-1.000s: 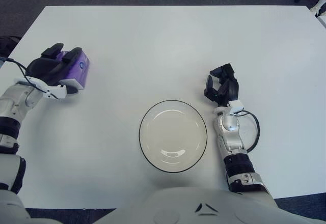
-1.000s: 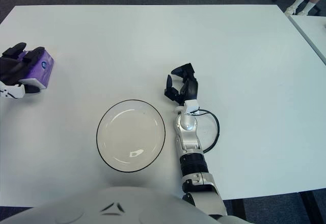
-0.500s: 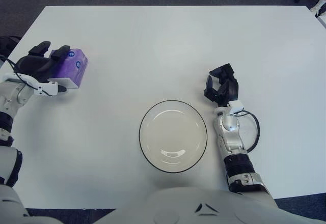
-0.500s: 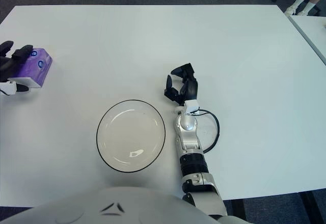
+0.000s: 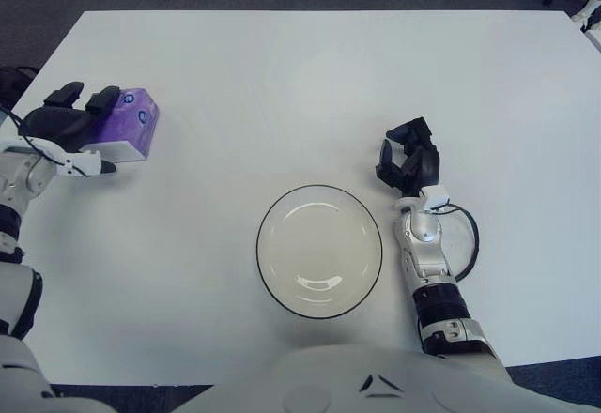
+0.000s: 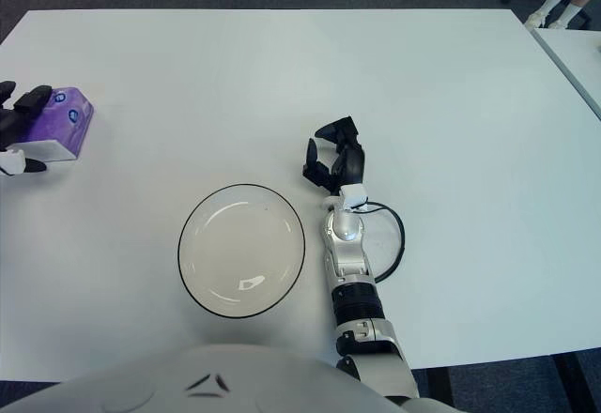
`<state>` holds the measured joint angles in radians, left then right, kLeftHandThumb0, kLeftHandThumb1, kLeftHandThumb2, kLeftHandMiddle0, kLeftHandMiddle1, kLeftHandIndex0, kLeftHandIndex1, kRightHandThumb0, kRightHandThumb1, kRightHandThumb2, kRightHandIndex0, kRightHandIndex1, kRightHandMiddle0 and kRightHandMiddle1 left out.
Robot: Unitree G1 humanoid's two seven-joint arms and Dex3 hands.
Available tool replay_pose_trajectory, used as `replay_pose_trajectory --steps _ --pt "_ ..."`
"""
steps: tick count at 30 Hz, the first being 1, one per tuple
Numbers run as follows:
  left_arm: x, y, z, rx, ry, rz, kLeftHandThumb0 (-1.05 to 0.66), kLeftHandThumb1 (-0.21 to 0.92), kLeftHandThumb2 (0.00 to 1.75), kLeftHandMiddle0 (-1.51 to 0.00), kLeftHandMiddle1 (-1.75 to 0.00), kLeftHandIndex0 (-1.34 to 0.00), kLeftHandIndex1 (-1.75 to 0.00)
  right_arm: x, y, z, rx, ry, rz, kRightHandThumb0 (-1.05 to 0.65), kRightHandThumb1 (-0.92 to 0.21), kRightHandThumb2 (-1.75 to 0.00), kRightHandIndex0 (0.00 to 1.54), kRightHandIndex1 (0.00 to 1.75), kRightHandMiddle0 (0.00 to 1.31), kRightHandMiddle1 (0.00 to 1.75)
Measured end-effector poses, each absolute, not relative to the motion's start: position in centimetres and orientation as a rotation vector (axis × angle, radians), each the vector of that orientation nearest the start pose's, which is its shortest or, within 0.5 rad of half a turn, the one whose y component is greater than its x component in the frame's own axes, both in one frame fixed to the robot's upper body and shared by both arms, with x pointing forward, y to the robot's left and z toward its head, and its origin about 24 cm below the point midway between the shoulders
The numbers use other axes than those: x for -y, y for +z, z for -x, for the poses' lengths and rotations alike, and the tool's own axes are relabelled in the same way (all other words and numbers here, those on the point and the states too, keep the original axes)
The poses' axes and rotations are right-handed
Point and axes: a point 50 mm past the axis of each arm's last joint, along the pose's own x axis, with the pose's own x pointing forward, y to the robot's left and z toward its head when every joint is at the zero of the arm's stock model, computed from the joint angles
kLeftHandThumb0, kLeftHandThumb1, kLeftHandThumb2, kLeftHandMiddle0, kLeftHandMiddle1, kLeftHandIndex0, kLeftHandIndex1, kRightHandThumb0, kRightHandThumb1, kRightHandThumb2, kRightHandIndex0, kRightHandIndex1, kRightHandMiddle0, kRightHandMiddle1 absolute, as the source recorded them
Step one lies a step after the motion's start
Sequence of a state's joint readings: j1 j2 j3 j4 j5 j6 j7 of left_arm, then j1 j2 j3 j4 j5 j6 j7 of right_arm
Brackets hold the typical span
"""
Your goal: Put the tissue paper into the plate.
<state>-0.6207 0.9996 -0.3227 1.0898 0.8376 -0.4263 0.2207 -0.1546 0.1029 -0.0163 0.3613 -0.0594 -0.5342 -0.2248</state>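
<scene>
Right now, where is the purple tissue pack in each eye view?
Left eye view: tissue pack at the left, upper-middle, with the left robot hand on it.
Right eye view: tissue pack at the far left edge, at the same height.
Shared landmark: the plate, below and to the pack's right in both.

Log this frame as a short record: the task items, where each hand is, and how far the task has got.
tissue pack: purple, on the table, far left
plate: empty, near centre front
left hand: at the tissue pack, fingers over its top and left side
right hand: idle, just right of the plate
progress: tissue pack not yet in the plate
</scene>
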Motion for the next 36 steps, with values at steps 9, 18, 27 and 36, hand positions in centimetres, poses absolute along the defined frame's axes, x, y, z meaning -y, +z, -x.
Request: replay_pose_trajectory --steps 9,18,27,36 --pt "-38.5 11.3 -29.8 -0.206 -0.022 -1.748 -1.05 0.57 0.47 0.00 0.00 0.00 0.00 12.7 4.6 -27.1 0.312 -0.174 -0.086 -0.41 -0.57 -1.01 0.63 1.49 0.42 1.75" --pt "-38.3 11.1 -29.9 -0.203 -0.026 -1.721 -1.05 0.57 0.49 0.00 0.00 0.00 0.00 12.7 4.6 -27.1 0.312 -0.173 -0.086 -0.41 -0.57 -1.01 0.64 1.50 0.42 1.75" --pt "-37.9 10.9 -30.1 -0.180 -0.025 -1.678 -1.05 0.58 0.51 0.00 0.00 0.00 0.00 12.7 4.6 -27.1 0.313 -0.174 -0.086 -0.41 -0.56 -1.01 0.63 1.49 0.42 1.75" --pt "-36.9 11.2 -30.8 -0.121 -0.042 -1.668 -1.05 0.56 0.51 0.00 0.00 0.00 0.00 12.8 4.6 -27.1 0.313 -0.174 -0.087 -0.41 -0.56 -1.02 0.63 1.49 0.43 1.75"
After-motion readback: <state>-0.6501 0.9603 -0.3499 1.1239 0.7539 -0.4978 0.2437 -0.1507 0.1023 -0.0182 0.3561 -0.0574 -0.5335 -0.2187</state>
